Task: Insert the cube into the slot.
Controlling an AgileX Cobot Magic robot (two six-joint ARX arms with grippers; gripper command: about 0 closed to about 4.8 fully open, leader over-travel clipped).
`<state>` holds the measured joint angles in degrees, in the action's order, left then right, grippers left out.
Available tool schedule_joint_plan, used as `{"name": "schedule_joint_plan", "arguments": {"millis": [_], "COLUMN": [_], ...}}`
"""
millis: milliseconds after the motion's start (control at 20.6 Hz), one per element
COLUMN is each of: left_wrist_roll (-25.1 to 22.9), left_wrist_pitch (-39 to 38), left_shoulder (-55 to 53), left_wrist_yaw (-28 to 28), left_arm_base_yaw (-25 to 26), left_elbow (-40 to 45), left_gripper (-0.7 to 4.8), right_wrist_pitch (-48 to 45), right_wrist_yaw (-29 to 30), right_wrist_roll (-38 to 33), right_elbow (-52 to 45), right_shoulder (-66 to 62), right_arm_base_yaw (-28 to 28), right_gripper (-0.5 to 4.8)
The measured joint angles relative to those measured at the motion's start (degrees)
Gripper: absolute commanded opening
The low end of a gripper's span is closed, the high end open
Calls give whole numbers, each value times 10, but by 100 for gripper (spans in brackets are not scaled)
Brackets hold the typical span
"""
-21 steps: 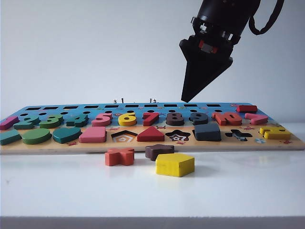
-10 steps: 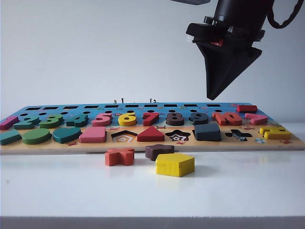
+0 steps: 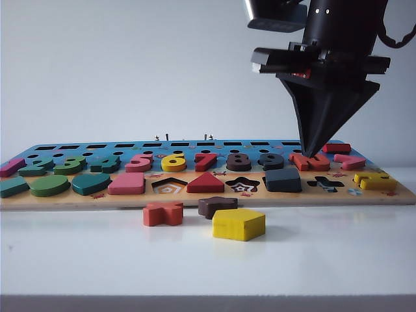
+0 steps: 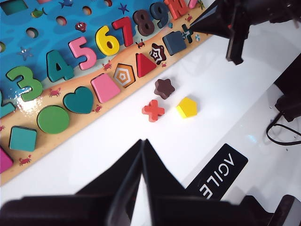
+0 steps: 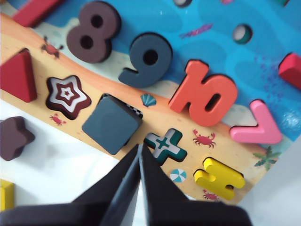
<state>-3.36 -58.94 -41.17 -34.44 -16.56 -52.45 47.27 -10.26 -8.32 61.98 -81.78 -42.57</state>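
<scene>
White table (image 3: 97,260) under a plain pale wall. On the table, a long wooden puzzle board (image 3: 403,193) with a blue top and a sandy front strip, full of bright numbers and shapes.

Up on the right of the exterior view, the right gripper (image 3: 316,153), black and pointy, aimed straight down, tip close above the orange number ten (image 3: 311,161). Pressed tight together, nothing in between. Same tight, bare look in its own wrist view (image 5: 139,148).

Dark cube (image 3: 283,179) on the sandy strip, sitting in the slot (image 5: 136,111) but not flat. Tilted and turned a bit, with one checkered corner of the slot peeking out beside it. Cube near the right gripper in the right wrist view (image 5: 111,124), not touching.

In front of the board, loose on the table: an orange cross (image 3: 162,213), a brown star (image 3: 217,207) and a yellow block (image 3: 238,224).

Left gripper (image 4: 141,146) high over the bare table, away from the board, also squeezed to a point and holding nothing.
</scene>
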Motion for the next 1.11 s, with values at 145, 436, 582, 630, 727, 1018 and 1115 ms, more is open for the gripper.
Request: {"name": "schedule_joint_plan", "arguments": {"millis": [145,436,582,630,727,1018,1115], "left_wrist_roll": [-2,-9,-9,-9,-9,-9,-9], "left_wrist_pitch": [0,0,0,0,0,0,0], "left_shoulder": [0,0,0,0,0,0,0], "left_wrist_yaw": [0,0,0,0,0,0,0], "left_arm_base_yaw": [0,0,0,0,0,0,0], "left_elbow": [0,0,0,0,0,0,0], "left_gripper": [17,17,17,17,17,17,17], "right_wrist_pitch": [9,5,-2,-2,-3,-13,-17], "right_wrist_yaw": [0,-1,0,0,3,8,8], "right_wrist_roll": [-16,-18,-18,-18,-18,-13,-9], "right_elbow": [0,-1,0,0,0,-1,-1], "right_shoulder": [-16,-24,-27,-31,-33,-42,-42], "right_arm_base_yaw": [8,8,8,8,8,8,8], "right_gripper": [-8,-8,-8,-8,-8,-8,-8]}}
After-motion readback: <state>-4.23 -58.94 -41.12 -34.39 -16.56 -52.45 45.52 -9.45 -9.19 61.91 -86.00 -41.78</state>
